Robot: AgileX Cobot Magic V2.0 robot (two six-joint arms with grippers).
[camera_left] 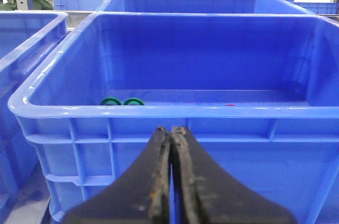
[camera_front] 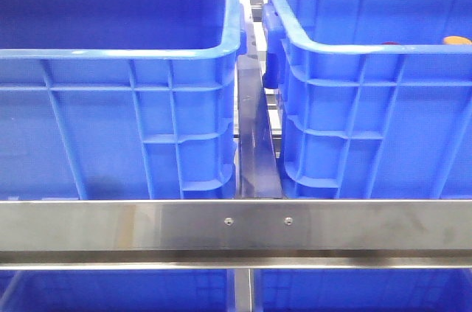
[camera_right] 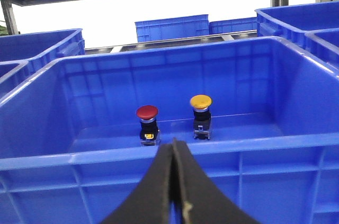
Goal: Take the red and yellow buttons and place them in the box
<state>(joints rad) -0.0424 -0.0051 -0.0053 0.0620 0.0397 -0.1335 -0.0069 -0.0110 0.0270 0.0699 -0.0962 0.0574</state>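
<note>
1. Front view: no gripper shows. The orange-yellow button [camera_front: 458, 40] and a red sliver [camera_front: 391, 43] peek over the rim of the right crate [camera_front: 383, 127]; the left crate [camera_front: 110, 127] looks shadowed inside.
2. Left wrist view: the left gripper [camera_left: 171, 144] is fully closed, empty, just short of the crate's near wall. Two green rings [camera_left: 122, 101] lie beyond it.
3. Right wrist view: the right gripper [camera_right: 173, 152] is closed, empty. The red button [camera_right: 147, 113] and yellow button [camera_right: 201, 101] stand upright beyond the near rim [camera_right: 159, 155]. Risk: advancing low would strike that rim; closed jaws could topple a button.

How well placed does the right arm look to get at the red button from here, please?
Probably yes: the red button stands upright in the open crate, nothing above it. The shut right gripper must open and clear the near rim.
</note>
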